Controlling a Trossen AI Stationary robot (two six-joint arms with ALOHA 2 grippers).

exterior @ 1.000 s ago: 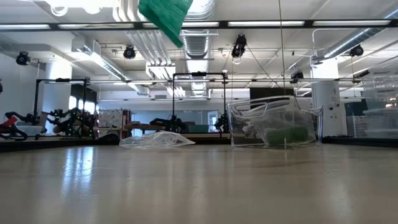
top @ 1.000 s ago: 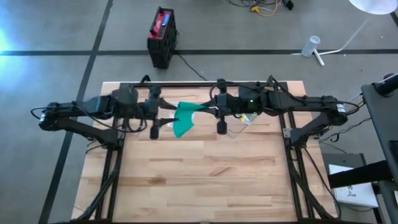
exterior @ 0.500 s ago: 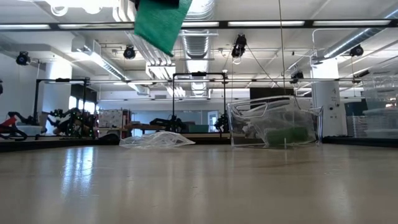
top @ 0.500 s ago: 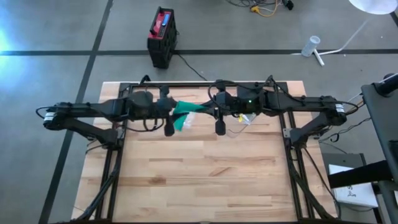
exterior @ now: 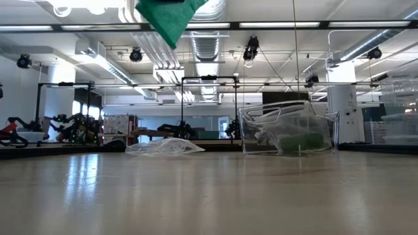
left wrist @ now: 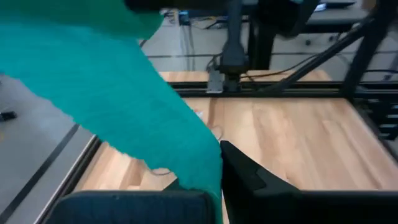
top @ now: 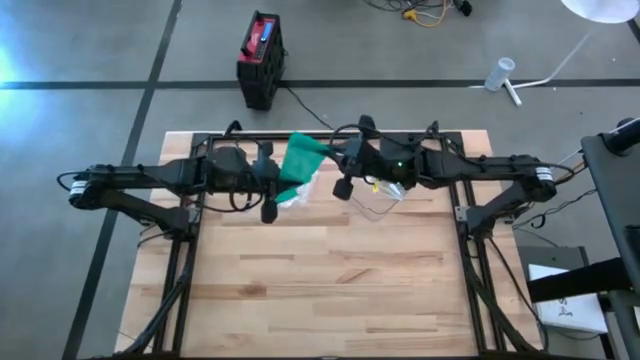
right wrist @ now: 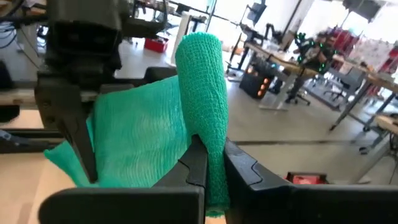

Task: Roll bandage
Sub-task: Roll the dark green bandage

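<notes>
Green bandage (top: 300, 165) stretched above counter (top: 330, 280); left hand (top: 281, 180) and right hand (top: 335, 160) both clamped on bandage, either end.

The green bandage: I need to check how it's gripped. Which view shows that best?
Right wrist view: the green bandage stands pinched in the right gripper, the left gripper beside it. High view shows it small; low view only its hanging corner; left wrist view, cloth close up.
</notes>
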